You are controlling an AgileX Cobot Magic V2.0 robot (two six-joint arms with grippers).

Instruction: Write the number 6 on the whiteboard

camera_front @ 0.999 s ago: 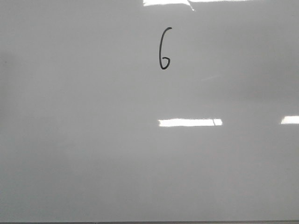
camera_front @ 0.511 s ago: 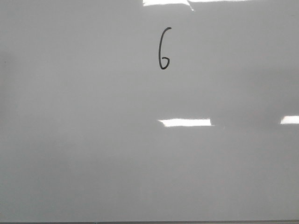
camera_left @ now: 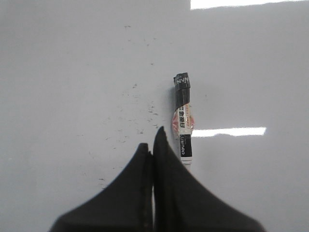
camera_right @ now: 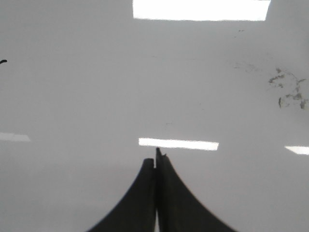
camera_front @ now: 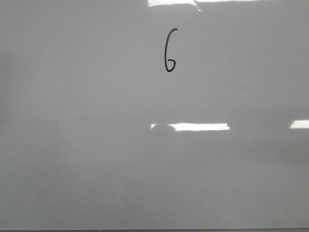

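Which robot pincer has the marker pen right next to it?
The left pincer. The marker lies on the whiteboard right beside its shut tips. The right pincer has only bare board around it.

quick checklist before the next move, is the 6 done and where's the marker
1. number 6 drawn on the whiteboard, loop closed at the bottom: ok.
2. Both arms out of the front view, nothing covering the digit: ok.
3. Marker lying on the board beside the left gripper, not between its fingers: ok if released on purpose.
4. Left gripper fingers pressed together, nothing in them: ok.
5. Right gripper shut and empty: ok.
6. Marker cap on or off: cannot tell.
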